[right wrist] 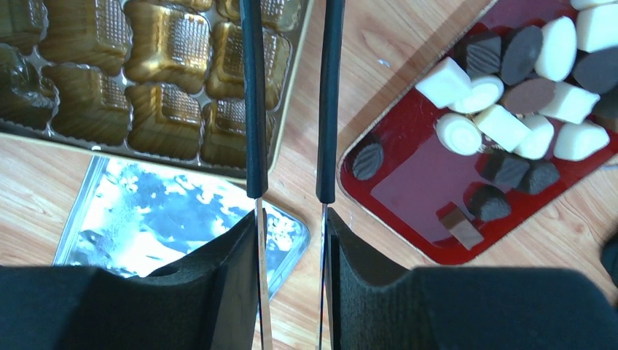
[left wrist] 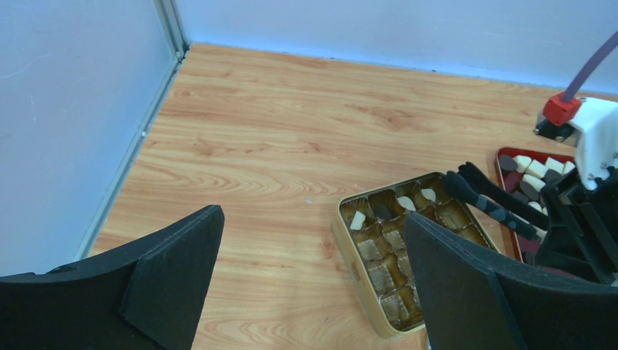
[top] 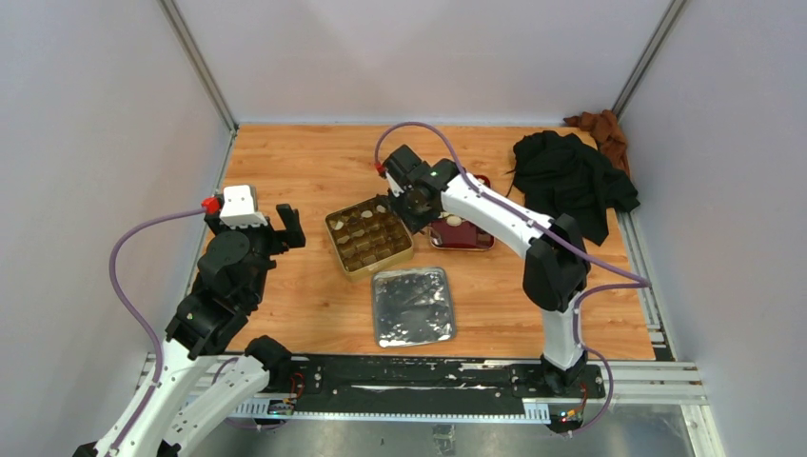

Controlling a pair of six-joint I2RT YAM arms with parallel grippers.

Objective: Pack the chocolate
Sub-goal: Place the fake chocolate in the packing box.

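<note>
The chocolate [right wrist: 503, 87], cream-white and dark brown chunks, lies heaped in a red tray [right wrist: 415, 197]. A few pieces [left wrist: 357, 220] sit in the far compartments of the gold tin [left wrist: 346, 240]. My right gripper [right wrist: 291, 219] is shut on black-tipped metal tongs [right wrist: 253, 109]. They reach over the tin's far right corner [top: 369, 238], between tin and red tray [top: 463, 238]. The tong tips run off the top of the right wrist view. Whether they hold a piece I cannot tell. My left gripper [left wrist: 313, 216] hangs open over bare wood left of the tin, holding nothing.
A silver lid [top: 412, 305] lies in front of the tin, toward the arm bases. A black cloth [top: 571, 181] and a brown cloth [top: 600, 129] are bunched in the far right corner. Walls close the table on the left, back and right.
</note>
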